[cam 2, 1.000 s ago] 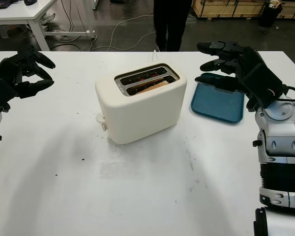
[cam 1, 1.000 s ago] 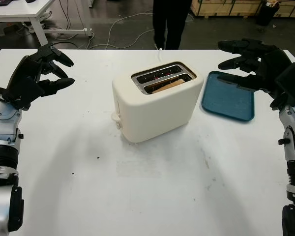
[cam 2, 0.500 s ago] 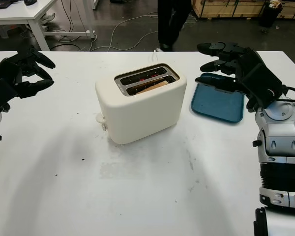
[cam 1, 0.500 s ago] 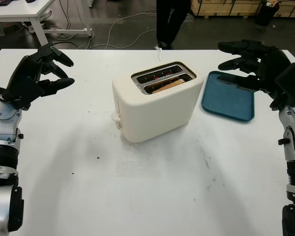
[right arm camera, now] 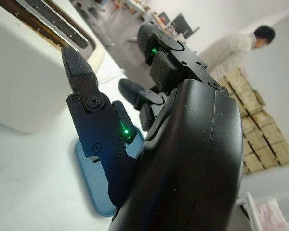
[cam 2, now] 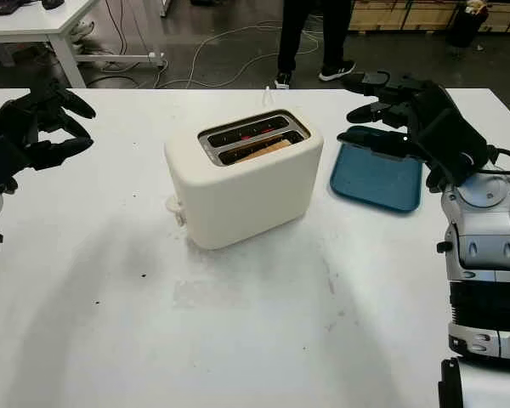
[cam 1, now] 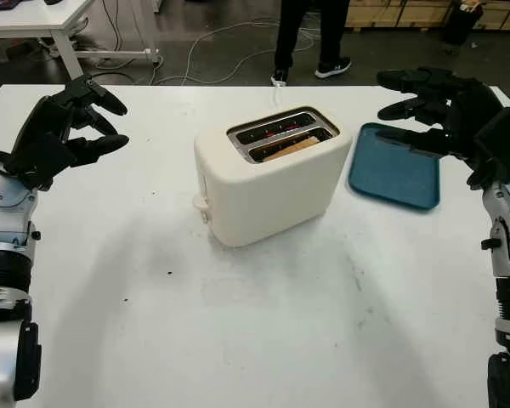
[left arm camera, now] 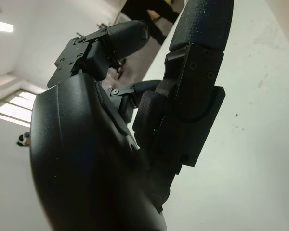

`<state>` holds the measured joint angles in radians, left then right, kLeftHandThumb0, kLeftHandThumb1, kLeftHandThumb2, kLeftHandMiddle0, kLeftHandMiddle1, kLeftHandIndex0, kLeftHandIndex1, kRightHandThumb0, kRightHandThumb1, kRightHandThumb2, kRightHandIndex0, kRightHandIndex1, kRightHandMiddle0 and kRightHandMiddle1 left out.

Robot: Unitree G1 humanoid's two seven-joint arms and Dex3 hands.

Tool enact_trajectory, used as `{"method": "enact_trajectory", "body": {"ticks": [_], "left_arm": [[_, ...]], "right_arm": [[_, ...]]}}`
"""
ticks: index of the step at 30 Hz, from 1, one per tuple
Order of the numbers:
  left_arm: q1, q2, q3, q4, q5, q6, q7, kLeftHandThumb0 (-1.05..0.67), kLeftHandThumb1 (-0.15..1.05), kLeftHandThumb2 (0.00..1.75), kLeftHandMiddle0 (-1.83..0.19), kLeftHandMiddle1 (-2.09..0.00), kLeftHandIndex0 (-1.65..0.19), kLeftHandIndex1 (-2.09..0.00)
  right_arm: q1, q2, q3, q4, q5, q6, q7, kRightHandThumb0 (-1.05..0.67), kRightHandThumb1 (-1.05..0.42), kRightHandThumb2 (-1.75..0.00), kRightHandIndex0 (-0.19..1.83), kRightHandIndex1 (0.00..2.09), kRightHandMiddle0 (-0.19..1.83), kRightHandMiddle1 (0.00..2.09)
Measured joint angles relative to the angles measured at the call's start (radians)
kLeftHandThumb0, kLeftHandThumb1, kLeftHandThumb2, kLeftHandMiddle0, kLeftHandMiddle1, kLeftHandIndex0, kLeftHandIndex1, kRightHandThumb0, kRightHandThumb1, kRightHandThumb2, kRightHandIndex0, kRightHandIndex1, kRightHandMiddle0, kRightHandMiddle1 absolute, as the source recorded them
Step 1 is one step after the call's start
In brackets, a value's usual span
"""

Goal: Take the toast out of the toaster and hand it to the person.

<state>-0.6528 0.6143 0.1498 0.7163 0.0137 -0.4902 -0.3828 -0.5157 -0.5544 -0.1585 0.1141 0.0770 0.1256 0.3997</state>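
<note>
Cream toaster holds toast in its near slot. Right hand, open above the blue tray, should move left to the toast, pinching gently.

The open right robot hand hangs over the blue tray, beside the toaster.

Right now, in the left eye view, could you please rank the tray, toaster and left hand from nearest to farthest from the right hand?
1. Tray: directly beneath the right hand.
2. Toaster: table centre.
3. Left hand: opposite side of the table.
</note>
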Motion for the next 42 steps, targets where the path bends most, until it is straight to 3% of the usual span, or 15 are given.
{"method": "enact_trajectory", "body": {"ticks": [42], "left_arm": [[0.0, 0.0, 0.0, -0.001, 0.001, -0.002, 0.0, -1.05, 0.92, 0.11, -0.35, -1.48, -0.24, -1.44]], "right_arm": [[-0.013, 0.002, 0.0, 0.007, -0.006, 0.006, 0.004, -0.31, -0.7, 0.0, 0.39, 0.96, 0.66, 0.17]]}}
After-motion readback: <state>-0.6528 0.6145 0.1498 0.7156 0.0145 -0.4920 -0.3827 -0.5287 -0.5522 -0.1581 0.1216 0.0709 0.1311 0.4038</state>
